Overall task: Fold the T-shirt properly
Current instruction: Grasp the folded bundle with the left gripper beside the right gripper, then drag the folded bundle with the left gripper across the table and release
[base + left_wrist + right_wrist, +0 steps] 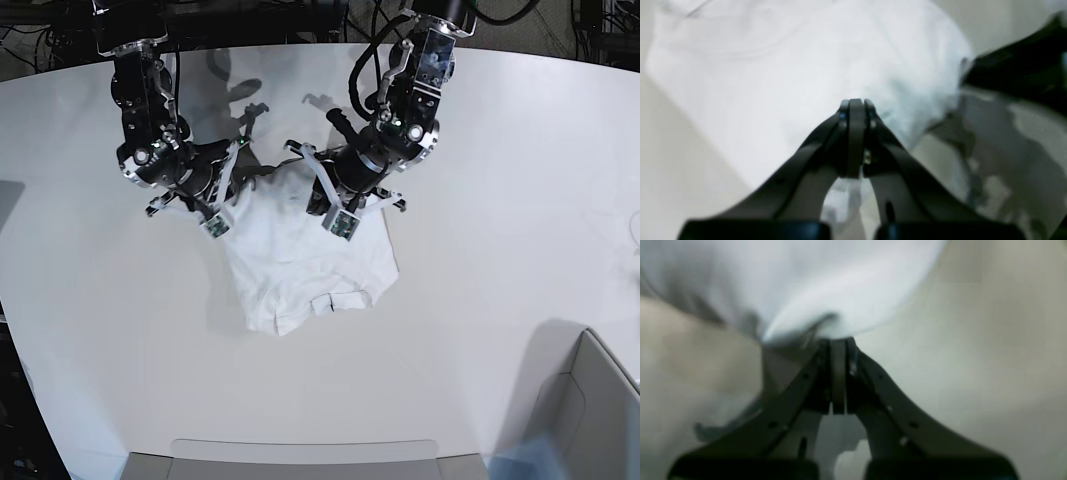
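The white T-shirt (pixel 305 255) lies wrinkled in the middle of the white table (pixel 500 200), with its neck and small tag toward the near edge. My left gripper (pixel 318 188) is shut on the shirt's far edge at the right. In the left wrist view it (pixel 856 101) pinches the cloth (pixel 790 66), with the collar seam ahead at the upper left. My right gripper (pixel 236 188) is shut on the far edge at the left. In the right wrist view it (pixel 838 340) holds bunched cloth (pixel 826 280). The far edge is raised off the table between the two grippers.
A grey box (pixel 590 410) stands at the near right corner and a flat grey tray (pixel 300 455) at the near edge. Dark cables and frame parts run behind the table. The other arm (pixel 1023 66) shows dark at the right of the left wrist view.
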{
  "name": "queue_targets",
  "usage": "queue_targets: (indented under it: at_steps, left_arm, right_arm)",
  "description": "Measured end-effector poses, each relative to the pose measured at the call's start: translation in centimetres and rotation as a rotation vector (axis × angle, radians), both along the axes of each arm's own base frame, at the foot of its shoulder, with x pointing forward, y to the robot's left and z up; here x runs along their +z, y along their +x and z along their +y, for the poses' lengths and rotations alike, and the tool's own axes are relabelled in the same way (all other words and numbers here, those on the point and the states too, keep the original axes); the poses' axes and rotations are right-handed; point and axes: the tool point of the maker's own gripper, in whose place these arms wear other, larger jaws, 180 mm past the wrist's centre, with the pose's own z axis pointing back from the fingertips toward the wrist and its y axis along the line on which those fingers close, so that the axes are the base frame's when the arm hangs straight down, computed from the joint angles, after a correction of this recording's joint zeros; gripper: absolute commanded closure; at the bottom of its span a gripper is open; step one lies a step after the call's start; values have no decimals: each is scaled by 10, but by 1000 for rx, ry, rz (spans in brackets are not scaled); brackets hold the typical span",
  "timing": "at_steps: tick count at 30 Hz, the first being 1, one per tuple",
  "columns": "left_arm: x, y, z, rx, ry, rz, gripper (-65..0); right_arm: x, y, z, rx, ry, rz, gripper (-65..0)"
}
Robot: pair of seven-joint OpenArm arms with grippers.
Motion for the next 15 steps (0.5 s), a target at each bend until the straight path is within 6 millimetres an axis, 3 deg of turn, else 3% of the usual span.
queue_targets:
  at_steps: [3, 8, 11, 15]
  left_arm:
    - [3, 5, 2, 19, -2, -7, 0]
    - [36, 41, -30, 32, -107, -66, 0]
    - [31, 56, -46, 14, -120, -44, 0]
    - [11, 70, -53, 15, -121, -28, 0]
  right_arm:
    - [33, 17, -31, -105, -3, -111, 0]
    - [49, 19, -50, -196, 25, -152, 0]
    - [49, 15, -68, -245, 5, -157, 0]
    - [32, -10, -70, -246, -11, -95, 0]
